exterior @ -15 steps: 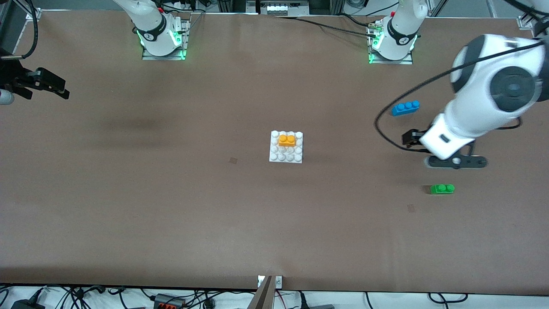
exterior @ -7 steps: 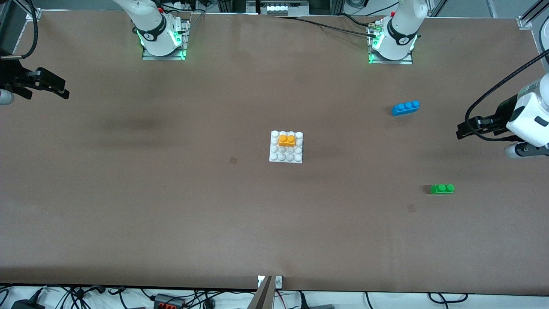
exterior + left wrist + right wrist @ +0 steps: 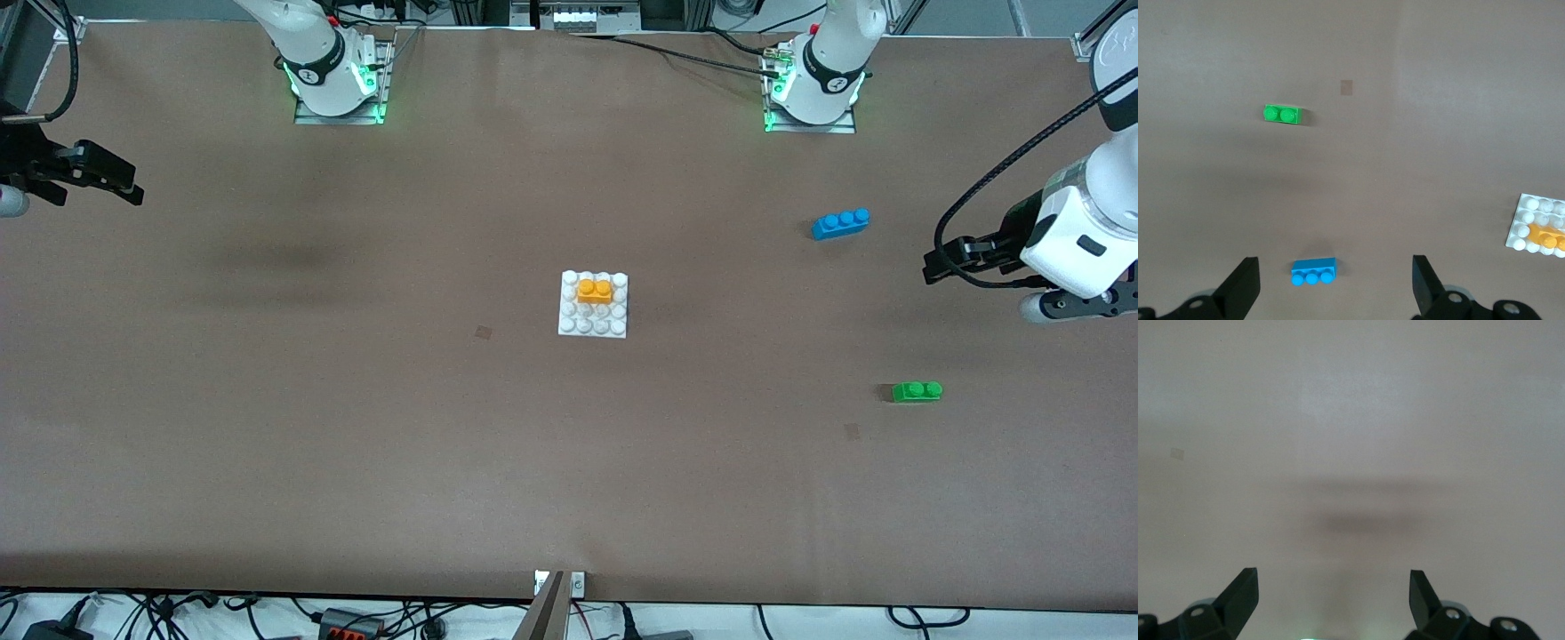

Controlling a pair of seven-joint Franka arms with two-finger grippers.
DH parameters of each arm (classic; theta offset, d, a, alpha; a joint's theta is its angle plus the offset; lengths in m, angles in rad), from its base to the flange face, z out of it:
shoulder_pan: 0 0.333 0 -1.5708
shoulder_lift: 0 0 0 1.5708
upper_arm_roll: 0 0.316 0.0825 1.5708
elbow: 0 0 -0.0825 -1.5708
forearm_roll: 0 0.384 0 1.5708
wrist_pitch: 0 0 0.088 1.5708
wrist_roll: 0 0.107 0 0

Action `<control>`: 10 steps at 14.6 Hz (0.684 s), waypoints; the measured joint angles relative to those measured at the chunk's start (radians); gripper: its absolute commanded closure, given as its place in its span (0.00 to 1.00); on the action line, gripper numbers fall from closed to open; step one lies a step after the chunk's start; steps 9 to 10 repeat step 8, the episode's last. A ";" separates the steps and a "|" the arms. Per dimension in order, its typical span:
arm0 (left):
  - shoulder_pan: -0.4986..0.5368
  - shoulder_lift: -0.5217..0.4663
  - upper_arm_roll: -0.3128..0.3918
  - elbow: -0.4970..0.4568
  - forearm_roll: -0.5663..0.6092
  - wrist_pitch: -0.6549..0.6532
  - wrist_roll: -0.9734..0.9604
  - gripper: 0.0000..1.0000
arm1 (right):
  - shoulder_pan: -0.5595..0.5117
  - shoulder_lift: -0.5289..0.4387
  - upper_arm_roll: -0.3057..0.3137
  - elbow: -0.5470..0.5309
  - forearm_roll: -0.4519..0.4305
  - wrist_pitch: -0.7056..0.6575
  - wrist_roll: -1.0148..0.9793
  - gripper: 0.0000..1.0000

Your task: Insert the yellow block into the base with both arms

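Note:
The yellow block (image 3: 594,291) sits pressed onto the base (image 3: 587,325), in the stud rows farther from the front camera, at the table's middle. Both show at the edge of the left wrist view: the yellow block (image 3: 1546,235) on the base (image 3: 1531,212). My left gripper (image 3: 942,258) is open and empty, up in the air over the left arm's end of the table; its jaws (image 3: 1333,270) stand wide apart. My right gripper (image 3: 124,185) is open and empty over the right arm's end of the table, above bare tabletop (image 3: 1333,583).
A blue three-stud brick (image 3: 840,223) lies toward the left arm's end, below my left gripper in the left wrist view (image 3: 1313,272). A green two-stud brick (image 3: 917,391) lies nearer the front camera, also in the left wrist view (image 3: 1282,115).
My left arm has swung away from over the spot between the blue and green bricks toward its end of the table, then eased slightly back. The right arm has not moved.

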 measured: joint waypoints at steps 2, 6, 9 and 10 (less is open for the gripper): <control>0.001 0.000 0.000 0.000 0.000 -0.003 0.001 0.00 | 0.000 0.000 0.000 0.000 0.000 0.000 0.000 0.00; 0.002 0.000 0.002 0.000 0.000 -0.025 0.001 0.00 | 0.000 0.000 0.000 0.000 0.000 -0.002 0.000 0.00; 0.002 0.000 0.002 0.000 0.000 -0.027 0.001 0.00 | 0.000 0.000 0.000 0.000 0.000 -0.002 0.000 0.00; 0.002 0.000 0.002 0.000 0.000 -0.027 0.001 0.00 | 0.000 0.000 0.000 0.000 0.000 -0.002 0.000 0.00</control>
